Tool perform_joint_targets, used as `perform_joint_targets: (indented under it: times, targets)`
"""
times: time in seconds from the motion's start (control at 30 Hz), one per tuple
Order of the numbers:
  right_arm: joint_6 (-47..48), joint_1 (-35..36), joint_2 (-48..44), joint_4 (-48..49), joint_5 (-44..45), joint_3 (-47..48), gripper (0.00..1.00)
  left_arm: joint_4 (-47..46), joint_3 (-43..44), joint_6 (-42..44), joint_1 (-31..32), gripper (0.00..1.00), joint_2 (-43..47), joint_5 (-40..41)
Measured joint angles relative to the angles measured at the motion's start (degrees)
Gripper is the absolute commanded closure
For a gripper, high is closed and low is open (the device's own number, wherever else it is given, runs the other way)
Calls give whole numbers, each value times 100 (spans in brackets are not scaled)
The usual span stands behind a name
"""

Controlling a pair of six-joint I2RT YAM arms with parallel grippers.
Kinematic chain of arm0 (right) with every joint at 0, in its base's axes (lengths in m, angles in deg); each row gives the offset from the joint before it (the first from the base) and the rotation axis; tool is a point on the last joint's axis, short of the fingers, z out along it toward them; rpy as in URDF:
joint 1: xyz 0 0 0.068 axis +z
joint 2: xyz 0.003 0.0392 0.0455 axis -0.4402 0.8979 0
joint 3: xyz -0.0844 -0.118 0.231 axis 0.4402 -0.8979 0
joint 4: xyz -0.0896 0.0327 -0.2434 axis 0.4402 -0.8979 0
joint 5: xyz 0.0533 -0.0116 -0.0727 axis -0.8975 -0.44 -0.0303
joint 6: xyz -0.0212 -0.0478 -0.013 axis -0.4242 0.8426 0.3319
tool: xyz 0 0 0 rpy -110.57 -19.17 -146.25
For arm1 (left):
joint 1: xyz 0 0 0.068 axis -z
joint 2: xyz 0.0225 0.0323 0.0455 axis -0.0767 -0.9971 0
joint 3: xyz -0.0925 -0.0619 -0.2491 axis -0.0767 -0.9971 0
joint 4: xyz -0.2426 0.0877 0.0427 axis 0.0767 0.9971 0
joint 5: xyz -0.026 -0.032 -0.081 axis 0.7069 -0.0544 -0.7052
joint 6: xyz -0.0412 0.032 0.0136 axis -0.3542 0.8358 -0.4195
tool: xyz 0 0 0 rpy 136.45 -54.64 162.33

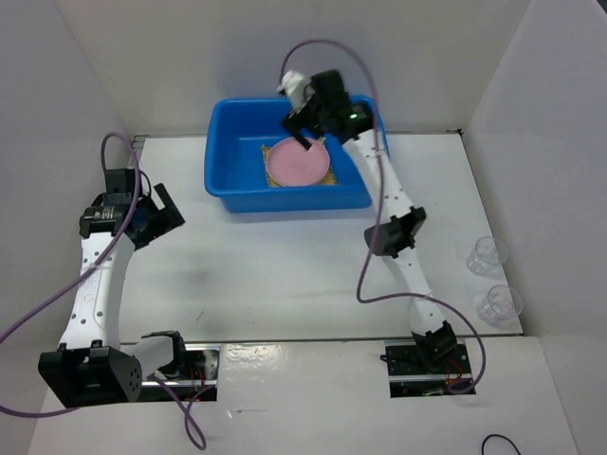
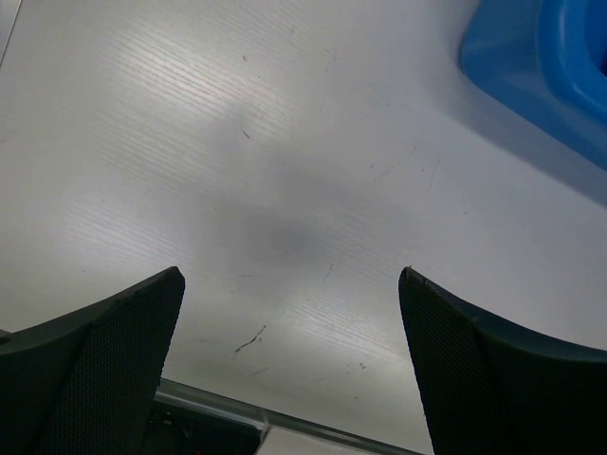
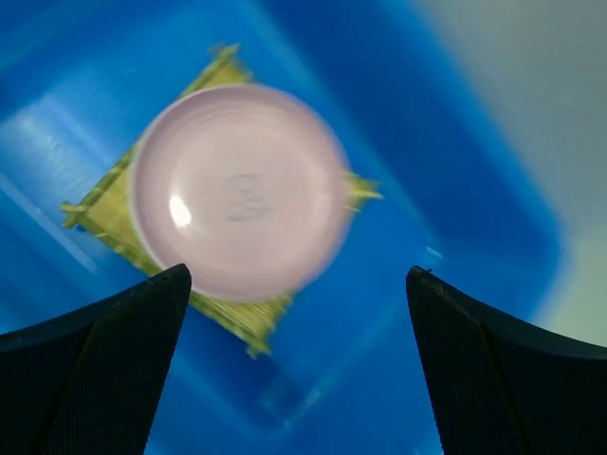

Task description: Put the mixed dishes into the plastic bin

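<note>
The blue plastic bin (image 1: 223, 175) stands at the back middle of the table. Inside it a pink round plate (image 1: 296, 164) lies on the tan bamboo mat (image 1: 327, 178). My right gripper (image 1: 305, 123) is open and empty, hovering above the bin's far right part; its wrist view shows the pink plate (image 3: 239, 192) on the mat (image 3: 109, 213) below, with the bin floor (image 3: 398, 313) between the fingers. My left gripper (image 1: 161, 216) is open and empty over bare table at the left; a bin corner (image 2: 550, 66) shows in its view. Two clear cups (image 1: 487, 254) (image 1: 499, 303) stand at the right. No cream plate is in view.
White walls enclose the table on the left, back and right. The two cups stand close to the right wall. The arm bases and their mounting plates (image 1: 427, 365) sit at the near edge.
</note>
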Motion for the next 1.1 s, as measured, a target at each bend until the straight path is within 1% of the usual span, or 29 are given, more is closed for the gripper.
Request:
perform_joint_targets:
  times: [0.03,0.07,0.17,0.23,0.27,0.33,0.4,0.43,0.47,0.53,0.6,0.67,0.77,0.87,0.97,1.1]
  targets:
    - [-122,-122,-334,-39,72,2,2,-17,-4,0,0,0,59,-17]
    - [-295,-382,-822,-157,131,22,2,-61,-28,2,0,0,140,-70]
    - [-667,-1178,-1757,-369,367,37,2,-133,-140,20,0,0,308,-227]
    - [-868,-1910,-2660,-400,393,-868,2,-238,-254,109,4,0,380,-452]
    - [-960,-2358,-3099,-409,404,-1521,2,-326,-330,127,24,0,404,-584]
    - [-1067,-2951,-3803,-442,474,-2778,2,-444,-479,146,70,0,431,-796]
    - [-1106,-3281,-4415,-466,527,-4194,2,-487,-581,195,140,0,452,-951]
    - [-1102,-3353,-4710,-382,570,-4983,2,-507,-612,234,177,0,468,-1012]
    - [-1088,-3368,-5058,-87,645,-5952,2,-529,-627,251,227,0,479,-1060]
    - [-1051,-3314,-5619,98,839,-7571,2,-584,-636,260,299,0,483,-1152]
    - [-1032,-3254,-6070,286,1078,-8837,2,-673,-647,267,380,0,476,-1248]
    - [-1014,-3230,-6419,470,1311,-9729,2,-723,-654,271,448,0,452,-1335]
    - [-992,-3390,-6721,796,1646,-10537,2,-767,-654,271,527,0,323,-1408]
    - [-988,-3707,-6813,1145,1965,-11016,2,-780,-654,271,586,0,76,-1445]
    - [-946,-4050,-6800,1484,2107,-11311,2,-785,-654,271,608,0,-186,-1486]
    - [-896,-4382,-6701,1781,2122,-11420,2,-789,-649,278,610,0,-389,-1547]
